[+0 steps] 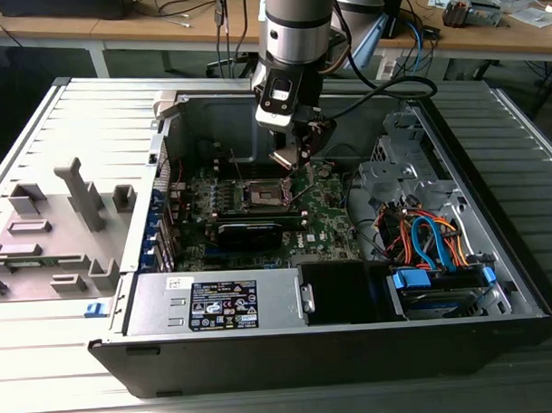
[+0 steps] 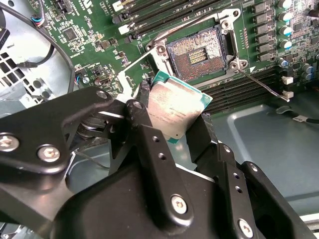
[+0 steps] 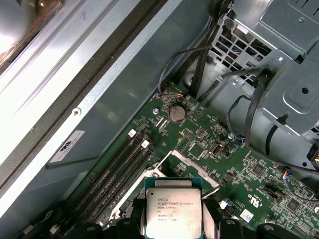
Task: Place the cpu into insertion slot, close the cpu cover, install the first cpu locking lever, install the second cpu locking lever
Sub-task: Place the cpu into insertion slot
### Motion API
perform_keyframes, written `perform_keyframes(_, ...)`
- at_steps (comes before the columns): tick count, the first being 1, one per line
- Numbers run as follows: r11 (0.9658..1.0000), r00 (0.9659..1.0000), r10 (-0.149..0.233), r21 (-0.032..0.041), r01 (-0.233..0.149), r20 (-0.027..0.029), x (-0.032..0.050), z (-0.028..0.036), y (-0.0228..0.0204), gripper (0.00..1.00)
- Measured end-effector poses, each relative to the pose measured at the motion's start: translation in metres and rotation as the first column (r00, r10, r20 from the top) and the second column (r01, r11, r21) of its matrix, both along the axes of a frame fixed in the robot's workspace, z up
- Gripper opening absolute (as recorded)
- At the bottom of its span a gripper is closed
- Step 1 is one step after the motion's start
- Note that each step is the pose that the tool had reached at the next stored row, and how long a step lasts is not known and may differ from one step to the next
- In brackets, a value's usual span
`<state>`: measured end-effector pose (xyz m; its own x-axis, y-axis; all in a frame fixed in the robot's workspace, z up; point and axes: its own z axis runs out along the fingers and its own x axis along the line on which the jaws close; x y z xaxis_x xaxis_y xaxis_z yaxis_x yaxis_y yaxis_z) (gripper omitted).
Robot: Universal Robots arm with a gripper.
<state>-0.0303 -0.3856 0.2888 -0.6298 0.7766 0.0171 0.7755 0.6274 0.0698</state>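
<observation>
Just above the middle of the exterior view, your jaws are pinching the cpu (image 2: 174, 112) by two edges, holding it near the uncovered insertion slot (image 2: 199, 54).

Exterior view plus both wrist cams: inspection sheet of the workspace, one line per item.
Surface: open computer case on a ribbed grey table; green motherboard inside.
Job's things: cpu held above the board, not in the empty insertion slot; cpu cover raised; one locking lever unlatched.
Clutter: grey panel with upright brackets at the exterior view's left.
Grippers: gripper shut on the cpu's edges.
Cables: orange and blue bundle inside the case at the exterior view's right; black cable off the arm.
Surroundings: wooden benches behind.
</observation>
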Motion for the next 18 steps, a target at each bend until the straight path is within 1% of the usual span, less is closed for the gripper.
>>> perform_keyframes(18, 0.9998, 0.9998, -0.018, -0.0012, 0.018, 0.0000, 0.0000, -0.0003, 0.0000, 0.54)
